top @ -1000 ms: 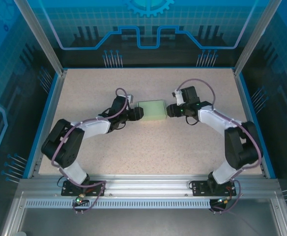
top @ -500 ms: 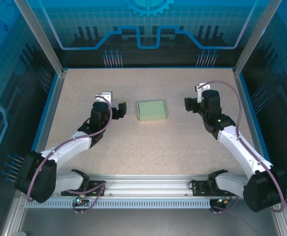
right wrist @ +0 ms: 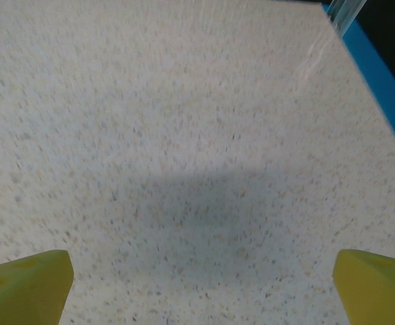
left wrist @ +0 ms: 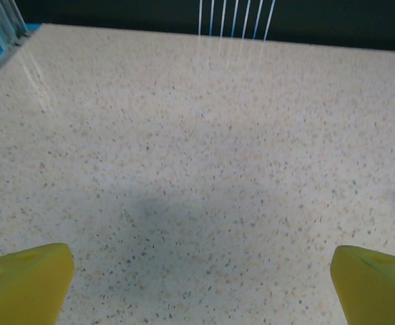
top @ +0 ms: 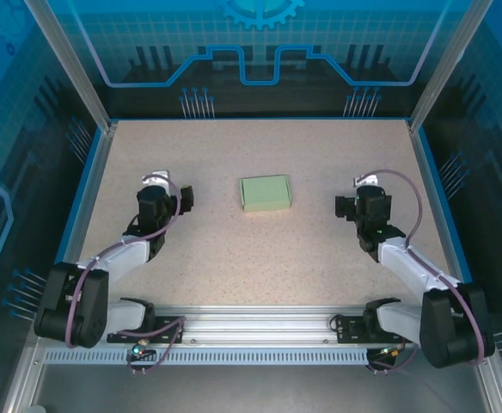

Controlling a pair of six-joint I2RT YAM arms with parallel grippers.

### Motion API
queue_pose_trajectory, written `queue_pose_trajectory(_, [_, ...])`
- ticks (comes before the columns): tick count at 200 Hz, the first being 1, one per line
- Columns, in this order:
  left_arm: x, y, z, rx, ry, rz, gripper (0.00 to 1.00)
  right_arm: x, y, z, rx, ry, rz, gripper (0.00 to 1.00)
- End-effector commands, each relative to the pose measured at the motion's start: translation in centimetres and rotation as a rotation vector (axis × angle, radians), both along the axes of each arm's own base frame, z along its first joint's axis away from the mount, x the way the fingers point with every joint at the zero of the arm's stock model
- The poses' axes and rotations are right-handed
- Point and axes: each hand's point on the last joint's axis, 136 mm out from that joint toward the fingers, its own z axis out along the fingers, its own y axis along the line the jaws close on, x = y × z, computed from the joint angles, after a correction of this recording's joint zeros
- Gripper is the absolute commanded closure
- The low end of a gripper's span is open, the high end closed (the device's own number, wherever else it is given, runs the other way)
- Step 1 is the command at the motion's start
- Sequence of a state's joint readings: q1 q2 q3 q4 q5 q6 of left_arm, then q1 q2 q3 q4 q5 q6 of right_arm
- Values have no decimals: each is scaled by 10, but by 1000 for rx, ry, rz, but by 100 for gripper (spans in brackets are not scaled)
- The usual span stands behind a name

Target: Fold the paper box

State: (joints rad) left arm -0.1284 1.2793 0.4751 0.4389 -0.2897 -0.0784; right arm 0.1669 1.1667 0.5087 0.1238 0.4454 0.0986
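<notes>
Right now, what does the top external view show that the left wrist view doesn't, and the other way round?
Top external: the mint-green paper box, a small flat rectangle lying free mid-table, with the left arm and right arm standing apart from it on either side.
Left wrist: a close look at the left jaws' yellow pads, spread wide with nothing between them, and a soft shadow on the surface below.
Both: the speckled table and its blue edge.

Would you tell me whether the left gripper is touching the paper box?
Apart. The top view shows bare table between the left gripper and the paper box.
</notes>
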Motion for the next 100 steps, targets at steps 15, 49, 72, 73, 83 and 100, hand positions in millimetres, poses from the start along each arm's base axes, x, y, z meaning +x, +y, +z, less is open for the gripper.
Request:
queue_pose_trajectory(15, [9, -8, 19, 19, -83, -100, 1, 20, 0, -9, -36, -58, 32, 0])
queue_pose_trajectory(49, [-2, 8, 8, 29, -156, -60, 1, 28, 10, -5, -34, -104, 99, 0])
queue_pose_trajectory(72, [7, 9, -6, 11, -163, -81, 1, 33, 10, 0, -19, -162, 120, 0])
queue_pose_trajectory(73, [7, 9, -6, 10, -165, -82, 1, 33, 10, 0, -17, -164, 120, 0])
queue_pose_trajectory(83, [11, 8, -14, 7, -157, -92, 1, 36, 10, 2, -10, -179, 128, 0])
queue_pose_trajectory(100, [17, 6, -27, 6, -154, -113, 1, 40, 11, 2, 23, -179, 144, 0])
